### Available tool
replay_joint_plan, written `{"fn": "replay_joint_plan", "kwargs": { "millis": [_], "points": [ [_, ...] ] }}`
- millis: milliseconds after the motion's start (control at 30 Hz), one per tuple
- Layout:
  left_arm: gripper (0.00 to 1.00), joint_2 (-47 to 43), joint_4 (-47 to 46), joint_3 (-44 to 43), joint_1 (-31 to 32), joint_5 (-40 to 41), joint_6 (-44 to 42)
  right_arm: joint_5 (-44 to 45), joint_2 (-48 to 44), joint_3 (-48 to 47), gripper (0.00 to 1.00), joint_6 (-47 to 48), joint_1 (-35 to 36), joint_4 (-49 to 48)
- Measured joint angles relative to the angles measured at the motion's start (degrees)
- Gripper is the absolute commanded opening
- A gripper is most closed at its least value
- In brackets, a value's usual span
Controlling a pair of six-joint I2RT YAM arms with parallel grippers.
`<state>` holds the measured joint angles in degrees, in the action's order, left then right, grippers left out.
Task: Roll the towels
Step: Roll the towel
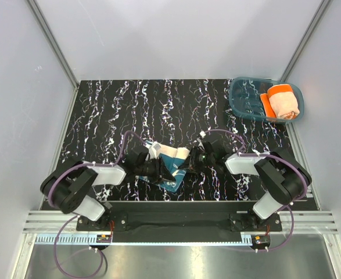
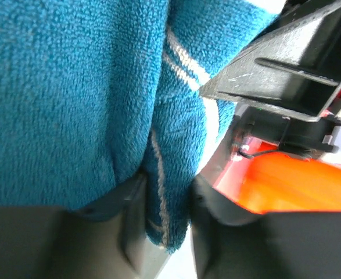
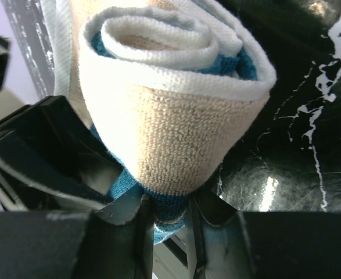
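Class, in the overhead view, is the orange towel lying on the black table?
No, the orange towel sits rolled inside the blue tray.

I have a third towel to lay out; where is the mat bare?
Bare: the mat at its far-left part, and the strip between teal towel and blue tray. Crowded: near centre, where left gripper and right gripper pinch that towel.

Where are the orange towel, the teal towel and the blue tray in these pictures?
orange towel [image 1: 285, 102]: top view, on the middle of the roll in the tray.
teal towel [image 3: 176, 145]: right wrist view, on the cream outer side of the roll.
blue tray [image 1: 245, 100]: top view, on its bare floor at the left.
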<state>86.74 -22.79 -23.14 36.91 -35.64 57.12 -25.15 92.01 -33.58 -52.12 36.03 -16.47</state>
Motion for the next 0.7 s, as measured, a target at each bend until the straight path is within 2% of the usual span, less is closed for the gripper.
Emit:
{"fn": "replay_joint_plan", "kwargs": {
  "millis": [100,300,533,700],
  "points": [
    [0.49,-3.37,8.26,-2.01,0.07,3.39,-4.17,1.77,0.00,-2.82,0.04,0.76,0.81,5.07],
    [0.64,-7.52,20.74,-5.84,0.26,9.01,-9.84,5.70,-0.02,-8.09,0.01,2.34,3.04,14.75],
    [0.68,-13.49,34.69,-10.75,1.22,20.44,-15.50,8.63,-0.02,-12.07,0.01,3.65,4.72,23.06],
    [0.69,-16.50,42.62,-14.14,4.87,31.10,-18.82,9.31,-0.02,-13.79,0.01,4.44,4.92,27.54]
  ]
}}
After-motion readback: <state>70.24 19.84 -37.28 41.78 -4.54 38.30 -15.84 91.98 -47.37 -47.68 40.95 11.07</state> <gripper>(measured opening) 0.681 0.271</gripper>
